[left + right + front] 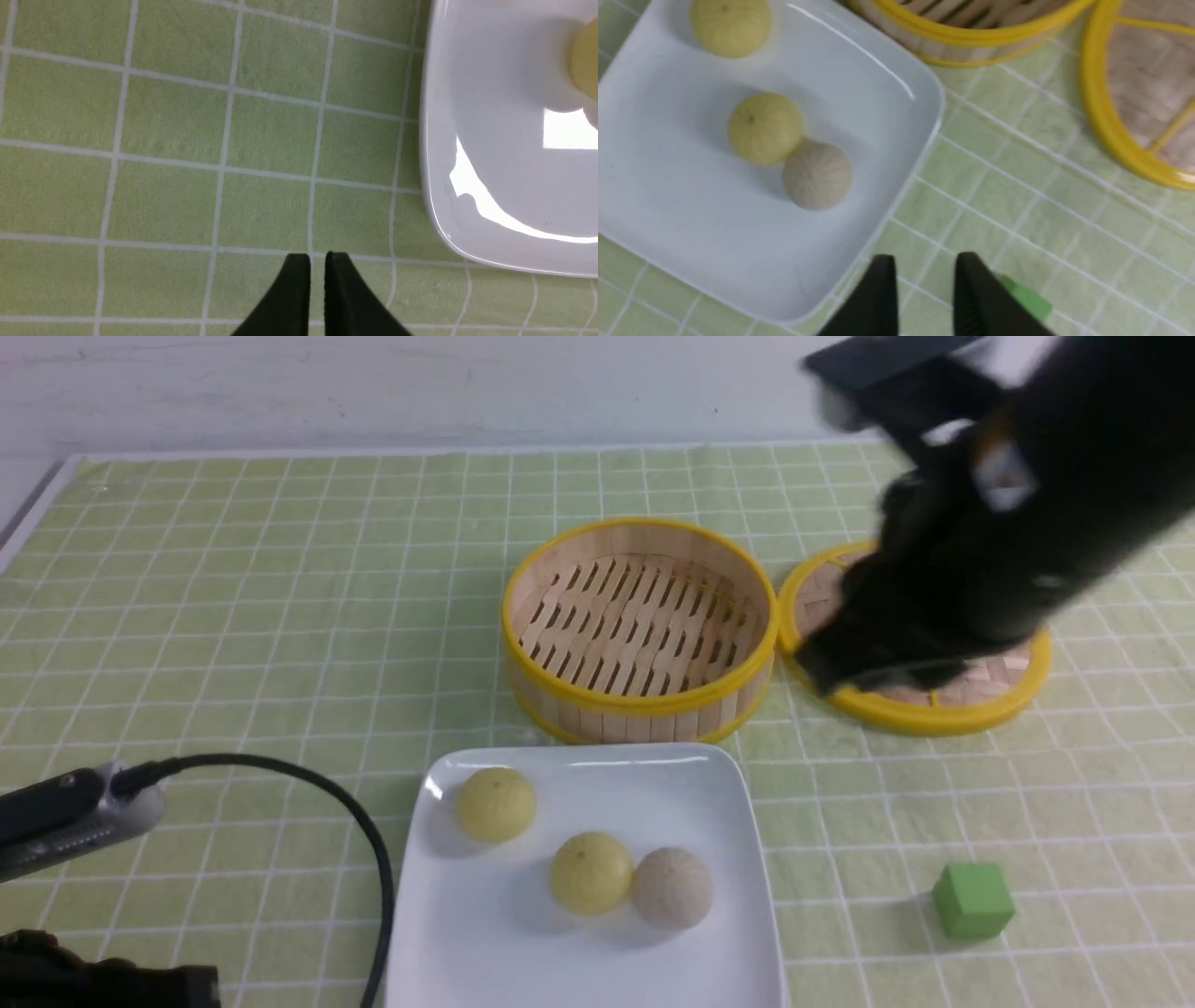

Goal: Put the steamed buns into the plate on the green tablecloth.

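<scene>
All three steamed buns lie in the white square plate (pixel 485 943) at the front of the green tablecloth (pixel 280 569). One pale yellow bun (pixel 496 803) is at the back left. Another yellow bun (pixel 591 872) touches the grey-beige bun (pixel 672 887). The right wrist view shows the same trio, with the grey-beige bun (pixel 817 175) nearest. My right gripper (pixel 924 266) is open and empty, above the cloth just off the plate's edge (pixel 920 154). The right arm (pixel 980 541) is blurred. My left gripper (pixel 317 261) is shut on nothing over bare cloth beside the plate (pixel 490 70).
An empty bamboo steamer basket (pixel 644 705) with a yellow rim stands behind the plate. Its woven lid (pixel 980 695) lies to the right, partly hidden by the right arm. A green cube (pixel 973 900) sits at the front right. The left arm (pixel 75 812) and its cable are at the front left.
</scene>
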Motion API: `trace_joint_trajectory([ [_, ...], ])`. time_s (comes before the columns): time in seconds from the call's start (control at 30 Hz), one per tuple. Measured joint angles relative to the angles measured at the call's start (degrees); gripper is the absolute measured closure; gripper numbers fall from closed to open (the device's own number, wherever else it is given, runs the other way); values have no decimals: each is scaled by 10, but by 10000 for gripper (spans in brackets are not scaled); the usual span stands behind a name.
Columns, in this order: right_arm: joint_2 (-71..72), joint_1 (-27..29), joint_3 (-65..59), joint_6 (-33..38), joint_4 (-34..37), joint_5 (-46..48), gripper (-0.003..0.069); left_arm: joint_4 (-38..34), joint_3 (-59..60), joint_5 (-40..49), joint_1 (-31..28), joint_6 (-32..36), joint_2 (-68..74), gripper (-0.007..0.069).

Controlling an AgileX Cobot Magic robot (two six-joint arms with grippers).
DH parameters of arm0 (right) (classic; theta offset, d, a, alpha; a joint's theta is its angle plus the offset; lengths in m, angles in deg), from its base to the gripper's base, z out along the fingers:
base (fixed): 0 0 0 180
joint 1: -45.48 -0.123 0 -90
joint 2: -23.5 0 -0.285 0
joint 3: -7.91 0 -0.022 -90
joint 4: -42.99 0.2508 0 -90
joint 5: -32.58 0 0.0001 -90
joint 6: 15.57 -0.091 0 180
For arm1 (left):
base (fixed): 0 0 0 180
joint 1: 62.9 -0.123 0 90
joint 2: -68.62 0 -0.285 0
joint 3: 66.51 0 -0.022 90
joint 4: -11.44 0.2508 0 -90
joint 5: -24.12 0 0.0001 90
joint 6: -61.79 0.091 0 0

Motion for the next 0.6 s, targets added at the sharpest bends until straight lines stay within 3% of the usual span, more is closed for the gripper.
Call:
trace_joint_trajectory([
  [0.03, 46, 0, -41, -2, 4, 3, 632, 0, 0, 0, 0, 0, 0, 541],
  [0.1, 132, 0, -123, -8, 10, -35, 668, 0, 0, 0, 0, 0, 0, 537],
  [0.17, 233, 0, -272, -19, 12, -178, 673, 1, 0, 0, 0, 0, 0, 533],
  [0.3, 332, 0, -449, -21, 23, -422, 673, 1, 0, 0, 0, 0, 0, 533],
  [0.6, 335, 0, -505, 27, 24, -568, 673, 18, 0, -15, 0, 1, 0, 531],
])
